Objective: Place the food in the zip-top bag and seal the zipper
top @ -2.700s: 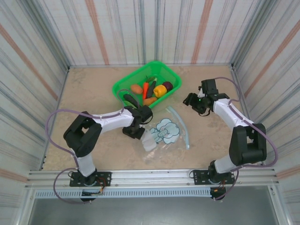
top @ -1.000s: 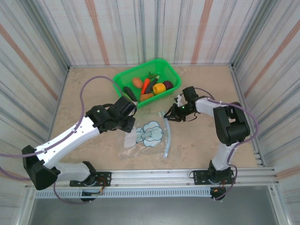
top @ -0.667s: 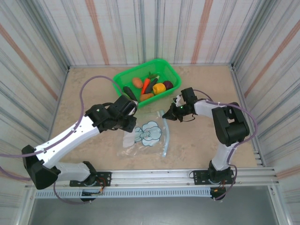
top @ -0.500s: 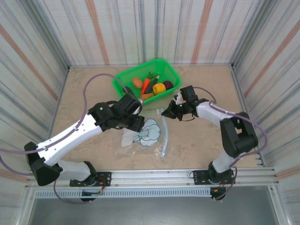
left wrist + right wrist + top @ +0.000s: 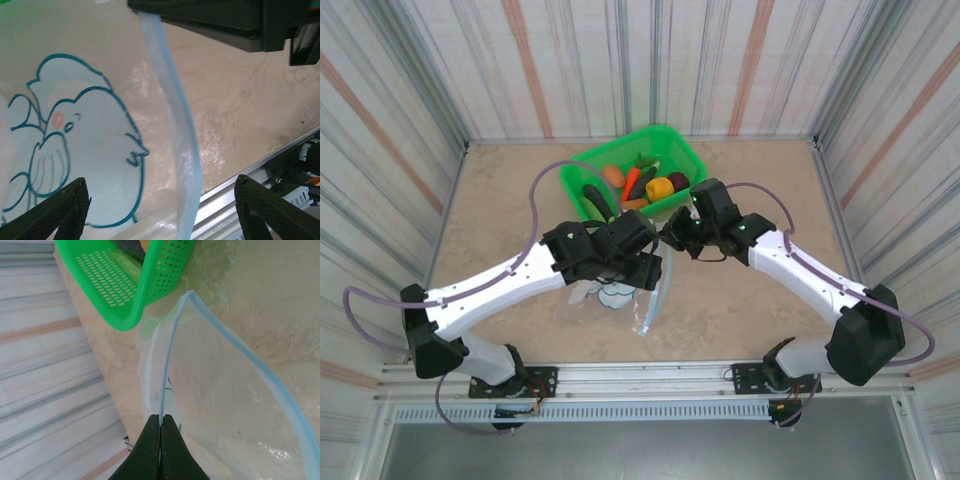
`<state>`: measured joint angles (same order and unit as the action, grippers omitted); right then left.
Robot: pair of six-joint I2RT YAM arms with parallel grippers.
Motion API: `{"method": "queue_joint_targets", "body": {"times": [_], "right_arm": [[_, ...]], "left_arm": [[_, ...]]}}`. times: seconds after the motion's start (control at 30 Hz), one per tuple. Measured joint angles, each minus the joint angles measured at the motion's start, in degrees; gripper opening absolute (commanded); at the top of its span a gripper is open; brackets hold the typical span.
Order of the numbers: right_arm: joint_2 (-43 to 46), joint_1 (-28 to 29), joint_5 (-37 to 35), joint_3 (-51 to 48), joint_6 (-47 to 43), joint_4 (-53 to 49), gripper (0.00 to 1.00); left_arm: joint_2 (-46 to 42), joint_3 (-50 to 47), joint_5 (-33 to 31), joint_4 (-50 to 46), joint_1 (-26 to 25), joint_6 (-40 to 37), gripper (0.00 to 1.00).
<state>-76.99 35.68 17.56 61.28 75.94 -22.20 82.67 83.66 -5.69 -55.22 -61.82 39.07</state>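
The clear zip-top bag (image 5: 611,296) with its blue elephant (image 5: 75,150) lies in the middle of the table, its mouth edge raised. My right gripper (image 5: 161,416) is shut on the light blue zipper (image 5: 170,355) at one end and holds it up off the table. My left gripper (image 5: 160,185) is open, its two fingers wide apart on either side of the zipper strip (image 5: 175,120), without touching it. From above, the left gripper (image 5: 646,266) sits just left of the right gripper (image 5: 669,237). The food, a carrot (image 5: 631,183), eggplant (image 5: 678,182), yellow-orange ball (image 5: 660,189), potato (image 5: 612,176) and cucumber (image 5: 594,200), lies in the green basket.
The green mesh basket (image 5: 672,145) stands at the back centre, right behind both grippers, and its corner (image 5: 125,300) is close to the bag's mouth. Striped walls enclose the table. A metal rail (image 5: 650,378) runs along the near edge.
The left arm has swung right across the bag until its gripper reached the zipper. The right gripper moved left with the zipper end, dragging the bag and raising its mouth.
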Motion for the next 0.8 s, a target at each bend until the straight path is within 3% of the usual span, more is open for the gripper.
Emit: {"method": "queue_joint_targets", "body": {"times": [0.2,0.3,0.63,0.8], "right_arm": [[2.5,2.0,-4.9,1.8,3.2,-1.6,0.0],[3.8,3.3,-7.2,2.1,4.3,-2.4,0.0],[4.1,4.8,-8.8,3.1,4.6,-3.0,0.0],[4.1,5.2,-8.8,3.0,4.6,-2.3,0.0]], "left_arm": [[3.3,2.0,-2.7,1.4,-0.9,0.8,0.74],[4.9,2.5,-5.3,1.7,-1.0,1.7,0.65],[5.9,5.3,-12.5,1.9,-1.8,-1.4,0.17],[5.9,5.6,-13.0,1.9,-1.9,-3.3,0.1]]}}
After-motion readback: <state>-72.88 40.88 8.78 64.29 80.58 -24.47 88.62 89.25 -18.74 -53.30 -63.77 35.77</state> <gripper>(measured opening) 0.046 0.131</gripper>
